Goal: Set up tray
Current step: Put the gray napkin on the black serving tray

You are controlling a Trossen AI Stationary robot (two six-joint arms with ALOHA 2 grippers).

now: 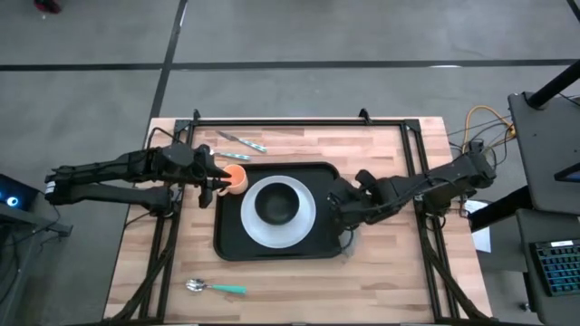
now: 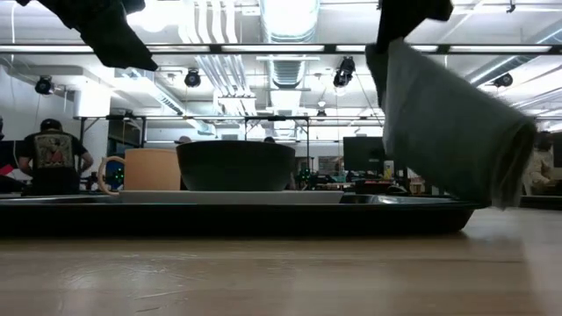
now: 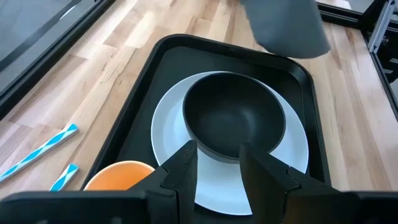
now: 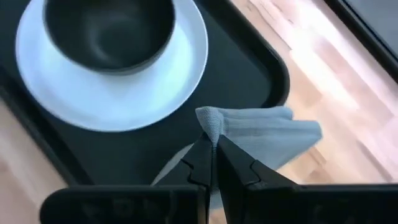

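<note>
We are treating the tray (image 1: 227,237), sitting mid-table under plate and bowl, as stiff and probably light, best gripped by its rim, while our right gripper (image 4: 211,163) is pinching the soft napkin (image 4: 261,134).

Workshop hall around a wooden tabletop (image 1: 299,281)

Grey concrete floor (image 1: 317,32) crossed by dark lines surrounds it; overhead run white ducts (image 2: 290,22), pipes and bright strip lights (image 2: 263,48). A person in a dark shirt (image 2: 53,158) stands in the room beyond the tabletop's far edge.
</note>
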